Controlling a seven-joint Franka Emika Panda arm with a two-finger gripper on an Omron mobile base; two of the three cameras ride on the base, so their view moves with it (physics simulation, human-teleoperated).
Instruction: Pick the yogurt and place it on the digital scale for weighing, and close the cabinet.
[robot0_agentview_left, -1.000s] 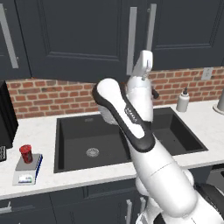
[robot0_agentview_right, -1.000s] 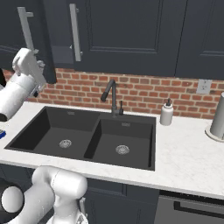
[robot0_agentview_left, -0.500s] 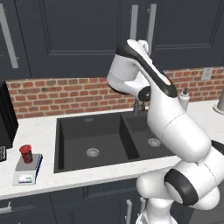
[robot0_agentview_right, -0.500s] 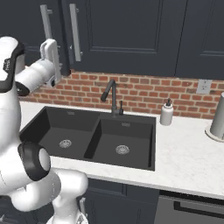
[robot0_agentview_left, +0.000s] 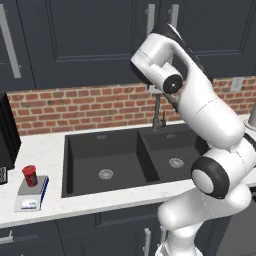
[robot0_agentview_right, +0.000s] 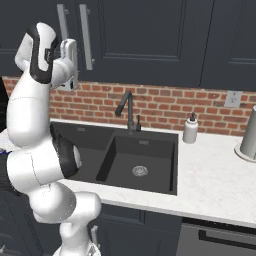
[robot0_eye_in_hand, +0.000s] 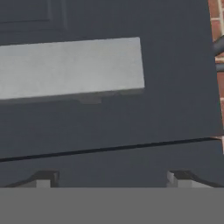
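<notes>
Dark charcoal panelled upper wall cabinet (robot0_agentview_left: 90, 40) cut off by the top edge in both base views. Long silver bar handle (robot0_eye_in_hand: 70, 70) cropped at the left edge of the hand view, blurred. Small dark finger tips (robot0_eye_in_hand: 43, 178) barely clearing the bottom band. Small flat white scale with blue edge (robot0_agentview_left: 31, 194): display too small to read. Tall grey metal cylinder (robot0_agentview_right: 248, 135) cut by the right edge.
</notes>
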